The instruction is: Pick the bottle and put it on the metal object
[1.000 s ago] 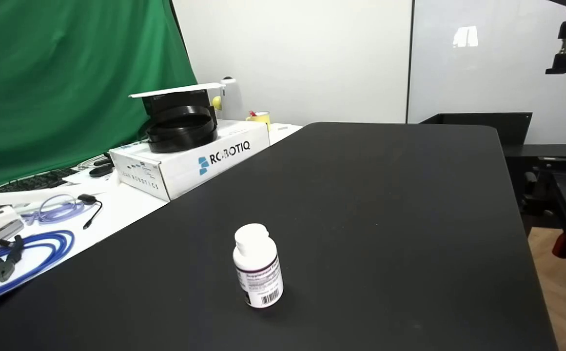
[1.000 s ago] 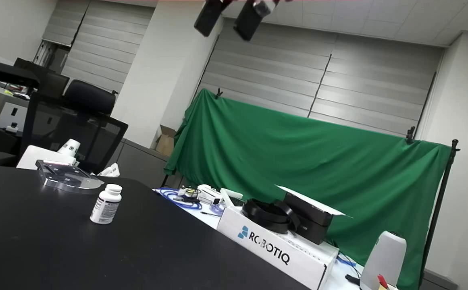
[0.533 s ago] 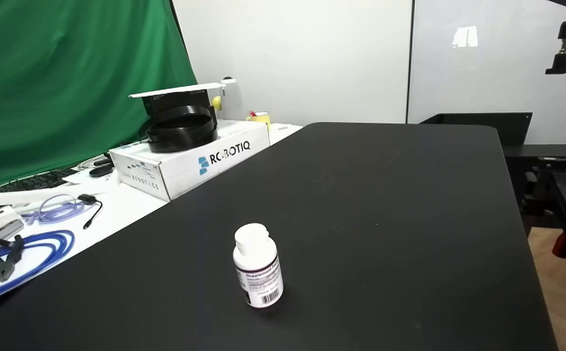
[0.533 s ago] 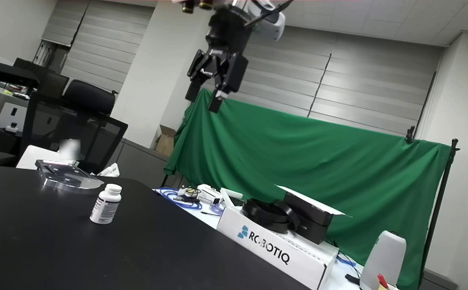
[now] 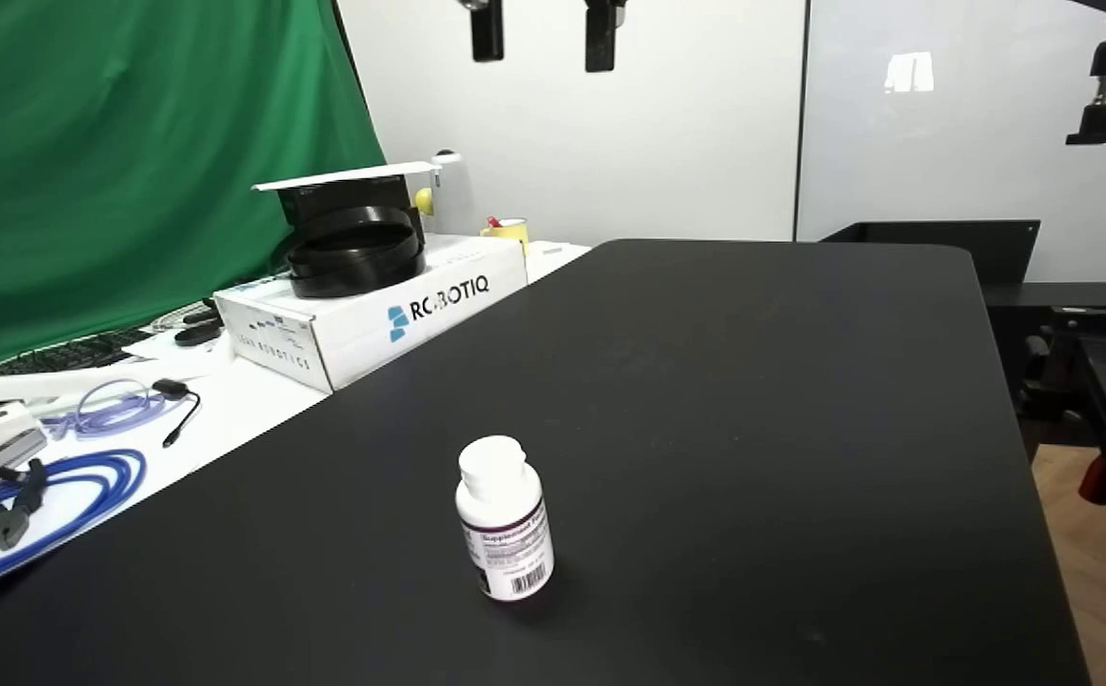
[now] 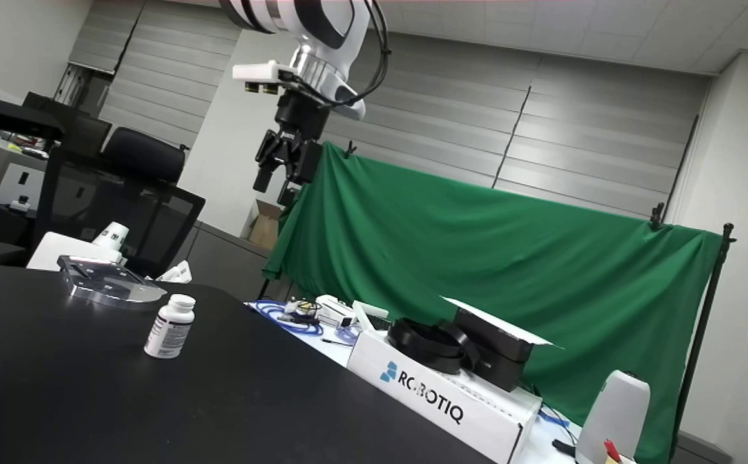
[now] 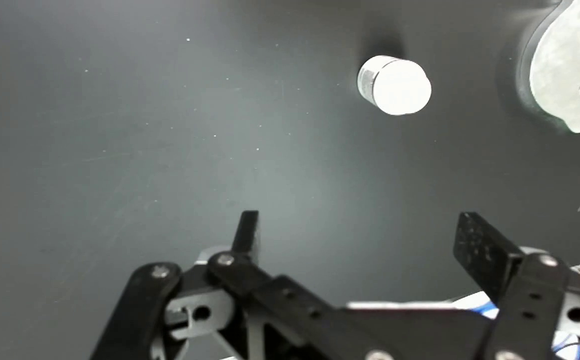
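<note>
While the gripper point(image 6: 274, 188) hangs way above the black table point(image 6: 232, 393), fingers point(image 7: 482, 252) spread wide, the little white bottle point(image 6: 169, 327) just stands upright on it, with the shiny plate point(image 6: 111, 285) near its far left side in an exterior view.

In both exterior views I read "ROBOTIQ" beside a blue mark point(image 5: 397, 324) on the white box point(image 5: 362, 333). Left of centre in an exterior view, the same box's end face point(image 5: 273, 341) says "LEAN ROBOTICS". On the bottle point(image 5: 505, 519), lower centre there, I make out "Supplement" above a barcode point(image 5: 528, 578) (the finer print beats me from here).
</note>
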Controlling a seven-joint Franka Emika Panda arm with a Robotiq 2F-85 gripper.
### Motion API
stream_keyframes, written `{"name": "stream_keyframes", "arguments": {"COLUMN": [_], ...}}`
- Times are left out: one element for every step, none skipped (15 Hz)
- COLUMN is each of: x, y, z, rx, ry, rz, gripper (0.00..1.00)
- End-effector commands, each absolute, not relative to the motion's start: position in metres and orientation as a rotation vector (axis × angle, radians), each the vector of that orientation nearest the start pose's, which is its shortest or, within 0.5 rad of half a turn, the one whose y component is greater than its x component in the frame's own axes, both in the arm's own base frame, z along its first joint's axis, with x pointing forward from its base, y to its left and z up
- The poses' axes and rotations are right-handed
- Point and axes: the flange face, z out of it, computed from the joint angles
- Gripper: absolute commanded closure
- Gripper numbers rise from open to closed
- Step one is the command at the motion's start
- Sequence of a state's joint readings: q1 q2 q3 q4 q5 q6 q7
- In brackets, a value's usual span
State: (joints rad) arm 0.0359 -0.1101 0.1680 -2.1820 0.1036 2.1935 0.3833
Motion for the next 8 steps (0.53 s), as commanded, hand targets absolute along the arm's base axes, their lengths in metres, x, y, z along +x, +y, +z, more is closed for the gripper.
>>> {"name": "stream_keyframes", "arguments": {"x": [0.516, 0.52, 0.522, 0.524, 0.525, 0.526, 0.526, 0.526], "y": [0.125, 0.135, 0.141, 0.143, 0.142, 0.141, 0.14, 0.14], "z": [0.445, 0.443, 0.44, 0.439, 0.439, 0.44, 0.44, 0.44], "rx": [-3.019, -3.02, -3.02, -3.02, -3.02, -3.019, -3.019, -3.019], "ry": [0.339, 0.325, 0.317, 0.314, 0.316, 0.319, 0.321, 0.322], "rz": [-0.128, -0.114, -0.106, -0.102, -0.101, -0.101, -0.1, -0.1], "gripper": [0.0, 0.0, 0.0, 0.0, 0.0, 0.0, 0.0, 0.0]}}
